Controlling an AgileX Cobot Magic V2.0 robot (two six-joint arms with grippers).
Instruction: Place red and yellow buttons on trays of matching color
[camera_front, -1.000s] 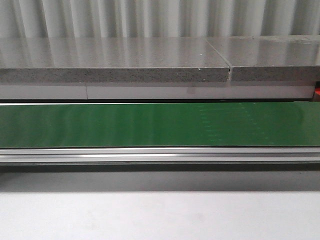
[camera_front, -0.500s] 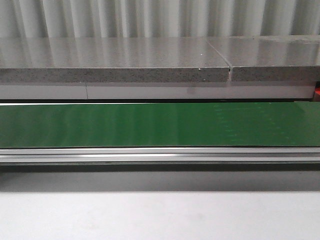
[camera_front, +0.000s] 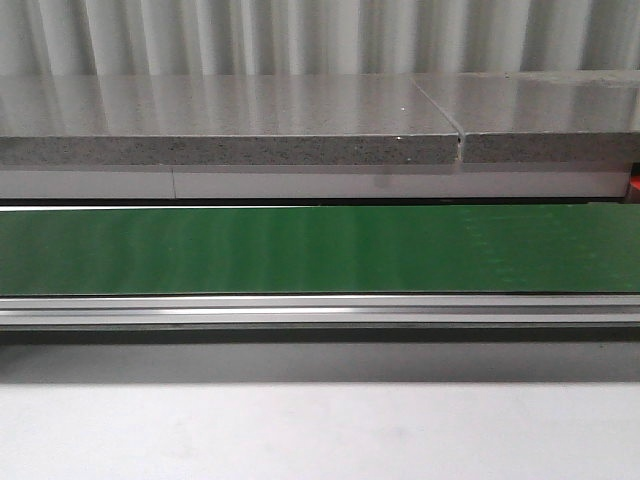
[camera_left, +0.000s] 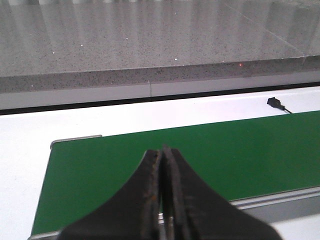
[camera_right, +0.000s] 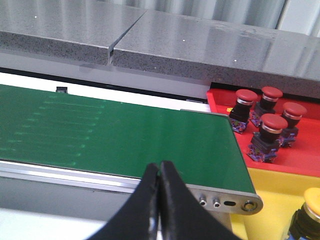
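- Four red buttons (camera_right: 264, 116) sit in the red tray (camera_right: 300, 155), right of the right wrist frame.
- One yellow button (camera_right: 311, 210) sits in the yellow tray (camera_right: 270, 220), lower right.
- The belt (camera_front: 320, 250) is bare.
- Left tool (camera_left: 161, 165) and right tool (camera_right: 159, 177) are both pressed together, holding nothing.

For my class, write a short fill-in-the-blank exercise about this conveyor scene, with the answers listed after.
1. The red tray holds ____ red buttons.
2. The conveyor belt is coloured ____.
3. The right gripper has its jaws ____, and so does the left gripper.
4. Beside the red tray sits a ____ tray.

Missing words: four; green; shut; yellow
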